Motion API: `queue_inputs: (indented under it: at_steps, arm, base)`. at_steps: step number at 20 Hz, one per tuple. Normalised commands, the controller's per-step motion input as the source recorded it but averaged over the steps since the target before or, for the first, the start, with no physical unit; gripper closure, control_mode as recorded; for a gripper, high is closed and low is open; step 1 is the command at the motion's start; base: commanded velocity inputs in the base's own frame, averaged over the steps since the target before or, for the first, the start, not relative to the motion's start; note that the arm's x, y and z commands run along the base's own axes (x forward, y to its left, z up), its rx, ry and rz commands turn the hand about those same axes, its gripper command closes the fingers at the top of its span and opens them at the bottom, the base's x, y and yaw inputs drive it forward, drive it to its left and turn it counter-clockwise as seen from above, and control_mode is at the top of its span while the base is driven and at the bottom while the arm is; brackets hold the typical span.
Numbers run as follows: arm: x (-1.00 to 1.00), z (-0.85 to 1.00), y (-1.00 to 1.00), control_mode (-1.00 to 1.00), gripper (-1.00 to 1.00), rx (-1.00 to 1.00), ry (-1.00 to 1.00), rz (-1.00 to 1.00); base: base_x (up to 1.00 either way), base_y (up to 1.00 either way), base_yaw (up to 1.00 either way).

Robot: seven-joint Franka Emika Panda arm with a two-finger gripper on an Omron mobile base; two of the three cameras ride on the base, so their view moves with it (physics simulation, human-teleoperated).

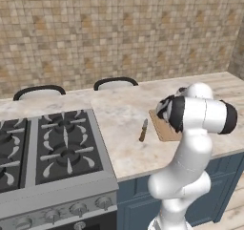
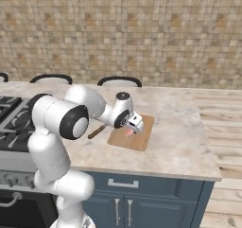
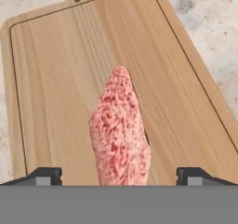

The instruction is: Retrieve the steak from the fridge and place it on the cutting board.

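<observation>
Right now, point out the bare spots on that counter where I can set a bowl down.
Free: the marble counter right of the cutting board, out to its end edge, and the strip behind the board toward the chairs. Crowded: the board carries the steak under the open fingers; a knife lies between board and stove.

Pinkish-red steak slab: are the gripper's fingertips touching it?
Apart. The hand view shows both fingertips spread wide, bare wooden cutting board between each and the steak.
</observation>
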Motion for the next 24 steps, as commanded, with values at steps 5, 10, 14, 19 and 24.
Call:
queue_inputs:
  at_steps: [5,10,14,19,24]
  arm:
    - [-0.42,0.98,0.12,-1.0,-1.0,-0.08,0.0,-0.04]
    - [-0.79,0.84,0.14,-1.0,-1.0,-0.03,0.0,-0.01]
    - [-0.99,0.76,0.11,-1.0,-1.0,0.0,0.06,0.0]
    - [-1.0,0.6,0.18,-1.0,-1.0,0.0,0.12,0.0]
    - [-0.79,0.31,0.46,-1.0,-1.0,0.01,0.01,0.0]
  base:
    - [0.0,0.0,0.0]
    - [0.0,0.0,0.0]
    - [0.0,0.0,0.0]
    - [0.0,0.0,0.0]
    - [0.0,0.0,0.0]
